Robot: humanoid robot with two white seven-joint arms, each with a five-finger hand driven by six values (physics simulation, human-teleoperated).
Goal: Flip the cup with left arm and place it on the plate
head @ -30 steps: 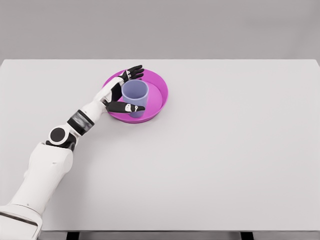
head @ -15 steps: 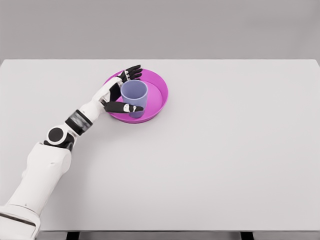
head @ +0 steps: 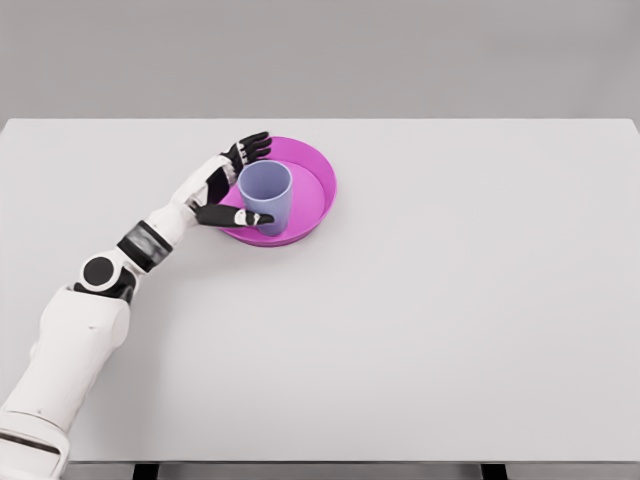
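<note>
A lavender cup (head: pixel 267 193) stands upright, mouth up, on the left part of a magenta plate (head: pixel 312 178). My left hand (head: pixel 238 182) sits just left of the cup with its fingers spread. The upper fingers (head: pixel 250 145) reach over the plate's far left rim, and the thumb (head: pixel 240 217) lies along the near rim in front of the cup. A small gap shows between the palm and the cup wall, so the hand holds nothing. The right arm is out of view.
The white table (head: pixel 450 300) stretches wide to the right and toward the front. My left forearm (head: pixel 150 235) lies diagonally across the table's left part. Nothing else stands on the table.
The left hand has drawn back to the left, away from the cup, and the forearm shifted left with it. The cup stays upright on the plate.
</note>
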